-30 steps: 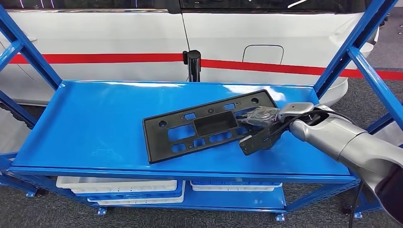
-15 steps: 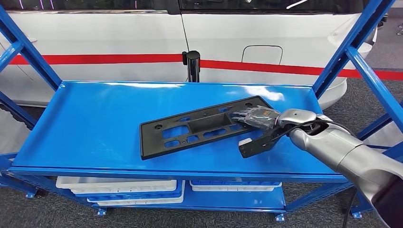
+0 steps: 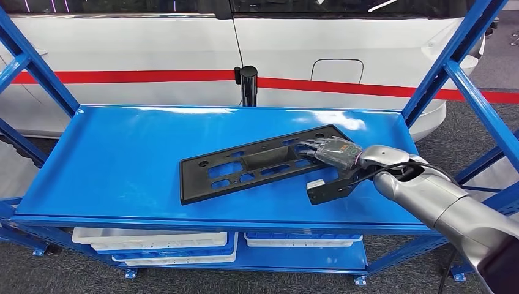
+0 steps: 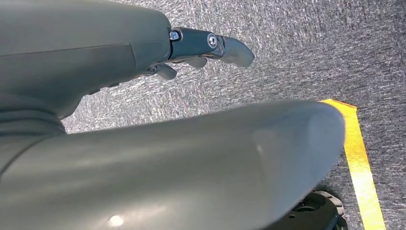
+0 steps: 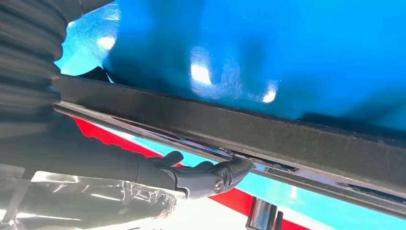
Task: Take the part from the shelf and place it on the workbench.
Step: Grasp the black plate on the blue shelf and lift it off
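We are at the grasp: the flat black plastic panel with rectangular cut-outs lies on the glossy blue metal shelf, its right end under our right hand. To do this well, we would want the fingers seated firmly around that end before lifting, then raise the long panel level so its far end does not drag or swing. The right hand's dark fingers curl over the panel's edge, touching it; we judge it a grip. Our left hand hangs over grey carpet, fingers loosely apart, holding nothing.
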Controlling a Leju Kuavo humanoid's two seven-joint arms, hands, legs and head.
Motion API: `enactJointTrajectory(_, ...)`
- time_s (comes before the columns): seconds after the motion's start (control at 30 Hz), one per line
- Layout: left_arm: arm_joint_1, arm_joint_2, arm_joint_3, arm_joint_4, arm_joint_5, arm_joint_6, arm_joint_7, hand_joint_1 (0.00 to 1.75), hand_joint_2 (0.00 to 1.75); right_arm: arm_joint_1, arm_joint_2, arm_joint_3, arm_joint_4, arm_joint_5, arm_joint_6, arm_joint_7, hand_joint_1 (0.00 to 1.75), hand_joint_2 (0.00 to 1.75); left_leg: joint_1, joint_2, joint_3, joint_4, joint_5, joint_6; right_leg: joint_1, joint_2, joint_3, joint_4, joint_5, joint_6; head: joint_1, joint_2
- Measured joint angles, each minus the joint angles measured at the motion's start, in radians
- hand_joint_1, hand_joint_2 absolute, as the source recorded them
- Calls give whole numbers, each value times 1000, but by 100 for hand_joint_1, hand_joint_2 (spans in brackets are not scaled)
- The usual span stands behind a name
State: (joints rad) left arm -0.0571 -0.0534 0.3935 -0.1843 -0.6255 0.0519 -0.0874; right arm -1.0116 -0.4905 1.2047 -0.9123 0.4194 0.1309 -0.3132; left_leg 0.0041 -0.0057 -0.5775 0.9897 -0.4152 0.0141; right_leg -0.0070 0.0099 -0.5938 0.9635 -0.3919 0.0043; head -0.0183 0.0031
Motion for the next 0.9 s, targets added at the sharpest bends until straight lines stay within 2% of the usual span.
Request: enactJointTrajectory(0.9,-2,-1,3,0,-18,-1,0,0,0,55,2,-78,-36,61,5,0,0,175,0,0,1,0,0,0,0,0,1,0,0,0,0,0)
